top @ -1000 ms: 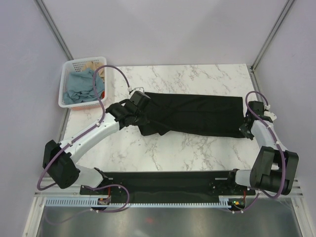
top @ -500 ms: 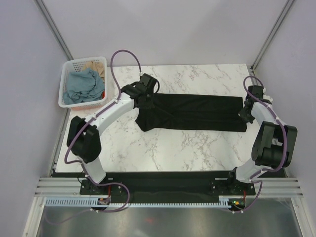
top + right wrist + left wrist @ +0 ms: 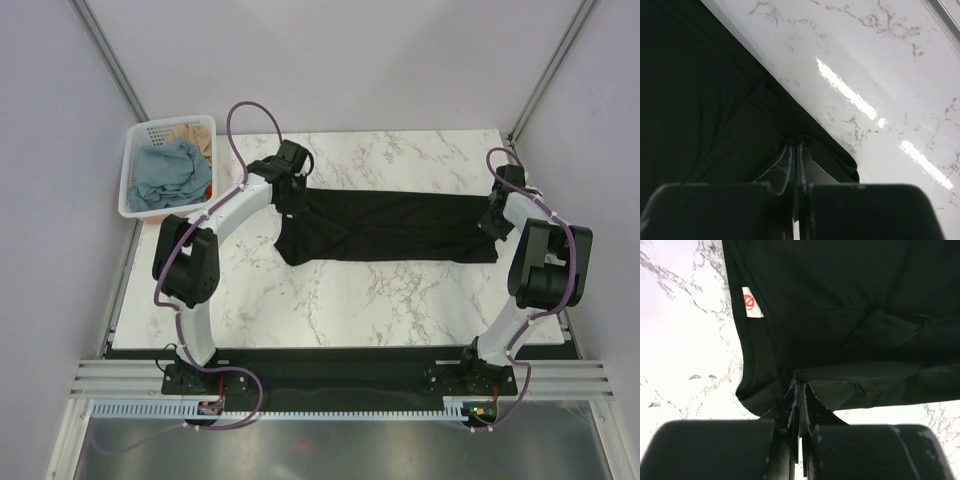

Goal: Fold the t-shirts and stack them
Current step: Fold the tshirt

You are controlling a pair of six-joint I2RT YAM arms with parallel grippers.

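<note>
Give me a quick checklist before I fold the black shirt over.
1. The left gripper shut on the black t-shirt edge: ok.
2. The right gripper shut on the opposite end: ok.
3. Fabric flat between the grips: not ok, creased and bunched near the left gripper.
4. Black t-shirt apart from the basket: ok.
5. How many layers each grip holds: cannot tell.

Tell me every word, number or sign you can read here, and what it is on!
Words or numbers: none can be read in any view.
Small white fabric label on the soft black fabric t-shirt: only a red round sign with a stroke across it; no letters can be made out.
</note>
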